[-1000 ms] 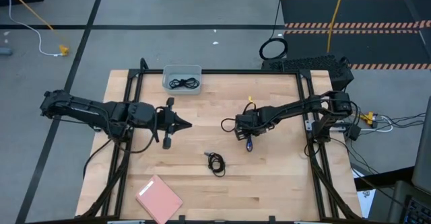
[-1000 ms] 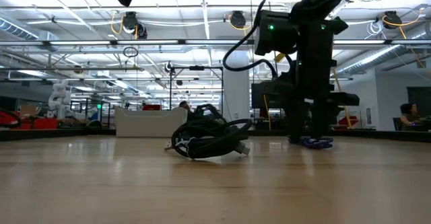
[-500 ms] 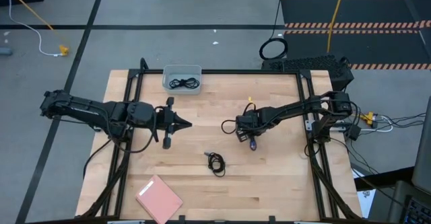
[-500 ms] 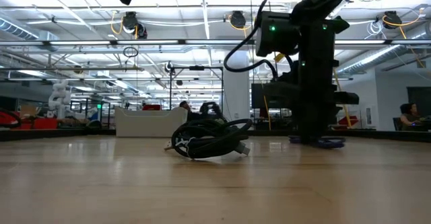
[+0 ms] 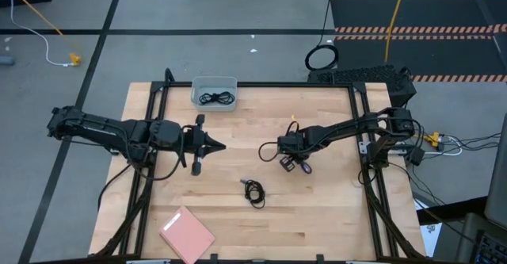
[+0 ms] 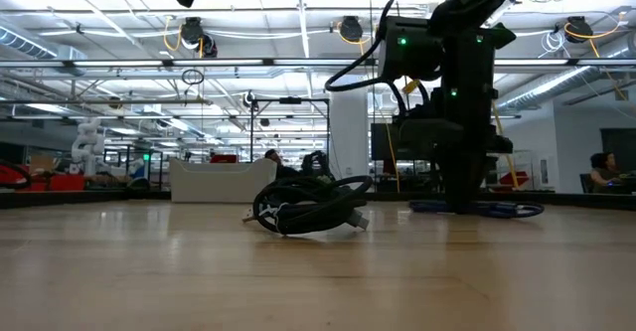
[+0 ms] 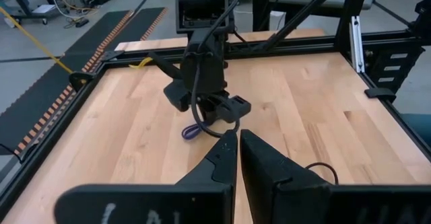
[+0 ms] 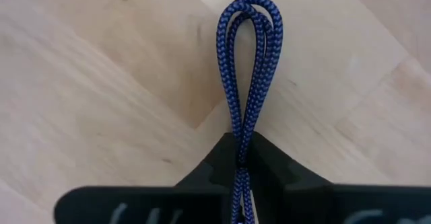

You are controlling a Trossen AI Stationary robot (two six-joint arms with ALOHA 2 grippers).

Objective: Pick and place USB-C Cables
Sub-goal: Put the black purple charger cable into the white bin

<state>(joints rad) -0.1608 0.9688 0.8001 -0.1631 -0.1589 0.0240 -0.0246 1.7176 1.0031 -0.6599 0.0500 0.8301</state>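
A purple-blue USB-C cable lies on the wood table right of the middle, with my right gripper shut on it from above. A coiled black cable lies on the table nearer the front edge; it is also in the low view. Another black cable lies in the grey tray at the far edge. My left gripper hovers shut left of the middle, holding nothing; its fingers point at the right arm. My right gripper pinches the purple-blue cable's doubled strands between its two fingers. The fingers come from above, pointing down, and lie across the strands. A narrow loop sticks out past the fingertips. The cable lies on the table, spreading out on both sides of the fingers.
A pink rectangular pad lies at the front left of the table. Black frame rails run along the table's sides. On the floor beyond the far edge lie a black ring-shaped hoop and a yellow cord.
My right gripper has shut on the purple-blue cable at the table top. The cable, squeezed between the fingers, now reaches out farther on both sides of them in the low view.
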